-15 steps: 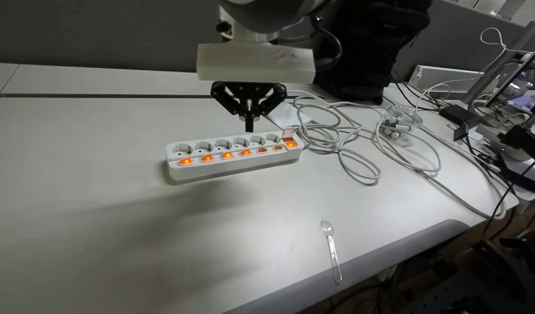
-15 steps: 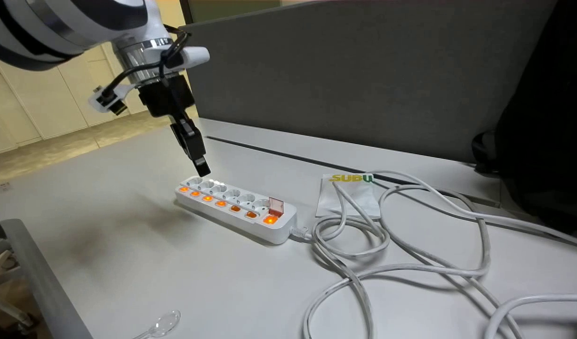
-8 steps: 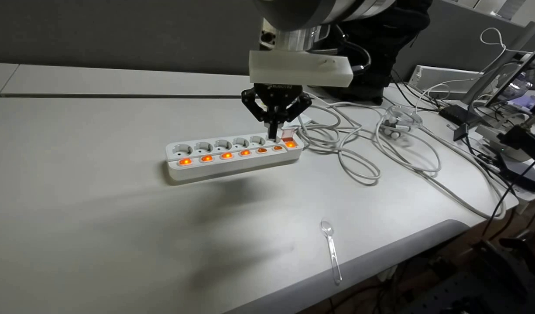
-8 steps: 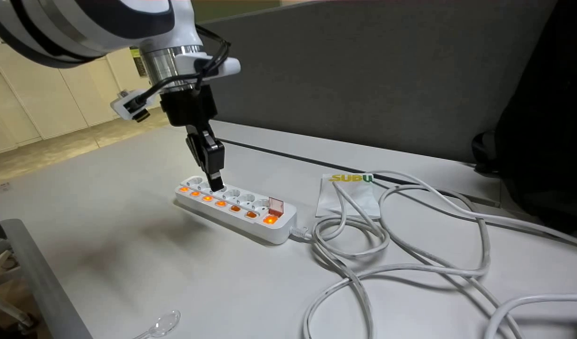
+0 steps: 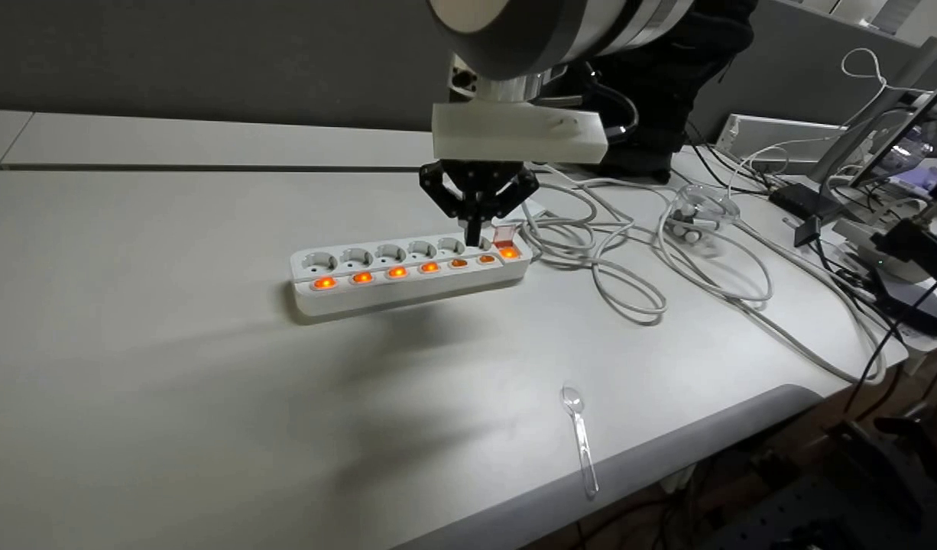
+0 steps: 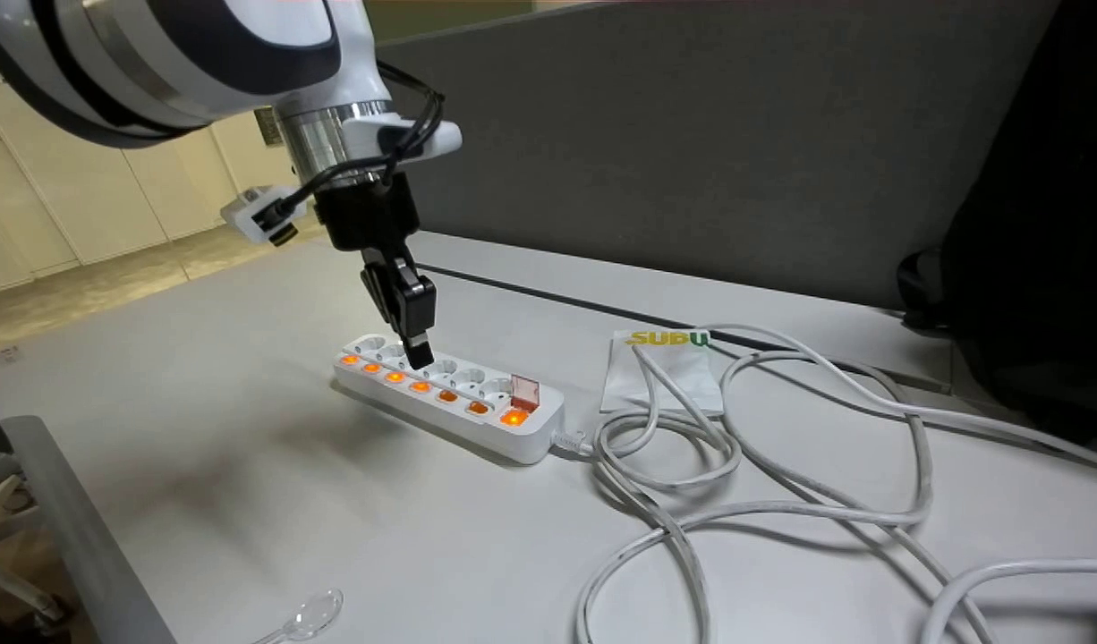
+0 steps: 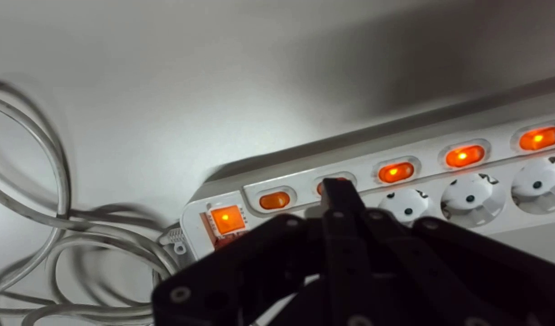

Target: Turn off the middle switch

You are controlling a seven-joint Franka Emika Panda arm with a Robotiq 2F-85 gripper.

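Middle switch [image 5: 429, 267]: one, glowing orange, set in the power strip [image 5: 407, 295]; fourth from either end of a row of seven, the square switch [image 7: 228, 220] counted.
Oval switches [image 7: 466, 156]: six, the middle one among them; four glow, the two nearest the square switch are dim.
Square switch: one, glowing, a single see-through red cover [image 6: 525, 392] raised beside it.
Sockets [image 5: 358, 257]: six, in one row alongside the ovals.
Gripper [image 5: 474, 235]: one, pointing down above the strip, apart from it.
Fingers [image 7: 343, 197]: two, together; in the wrist view their tips partly hide one dim oval, just beside the middle switch.
White cabling [image 6: 795, 508]: one lead at the strip's end; the loops overlap, so the full count cannot be told.
Paper [image 6: 692, 371]: one white piece, cabling across it.
Clear container [image 5: 701, 206]: one, among the loops.
Spoon [image 5: 583, 443]: one, clear, at the edge of the table [image 5: 170, 252], well apart from the strip.
Black bag [image 5: 667, 114]: one, behind the cabling.
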